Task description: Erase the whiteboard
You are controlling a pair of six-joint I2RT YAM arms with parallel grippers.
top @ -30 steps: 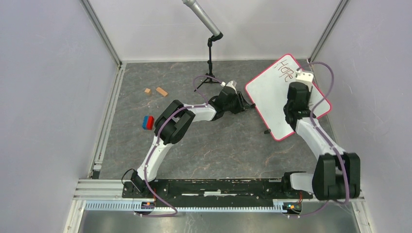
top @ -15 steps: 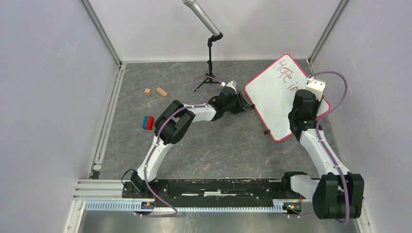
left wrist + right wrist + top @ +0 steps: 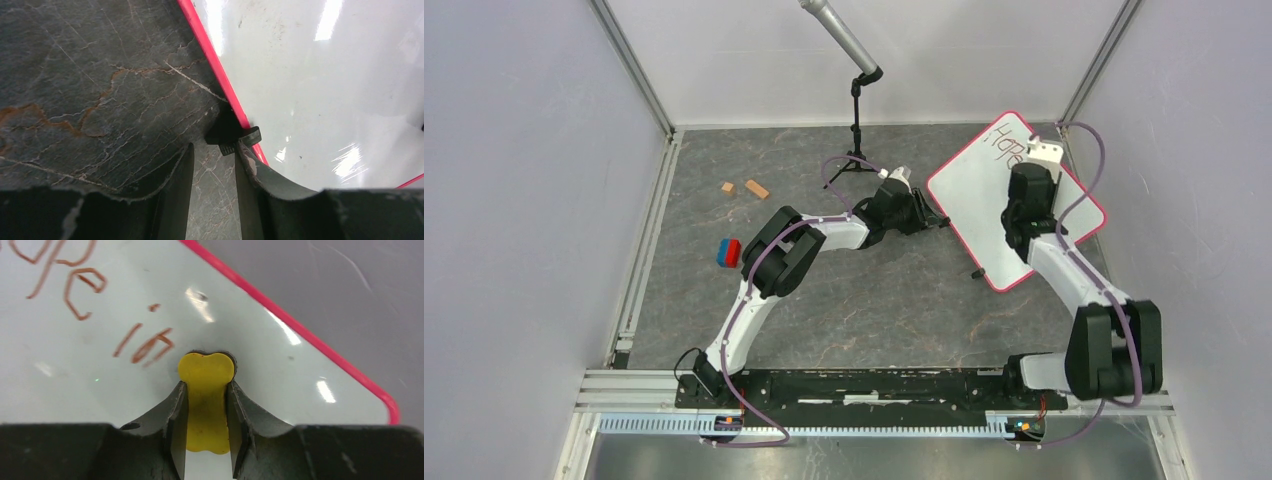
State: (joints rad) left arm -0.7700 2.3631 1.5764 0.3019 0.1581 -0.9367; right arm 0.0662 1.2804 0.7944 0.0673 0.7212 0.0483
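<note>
Right wrist: right fingers point(image 3: 181, 396) pinch the yellow eraser point(image 3: 206, 371), lettering point(image 3: 75, 285) at ten o'clock; my left fingers point(image 3: 176, 175), spread, may let the whiteboard point(image 3: 325, 75) slide.

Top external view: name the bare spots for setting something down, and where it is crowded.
Bare: tabletop between left arm, whiteboard and base rail; also left of the wooden blocks. Crowded: far right, around whiteboard and microphone stand.
</note>
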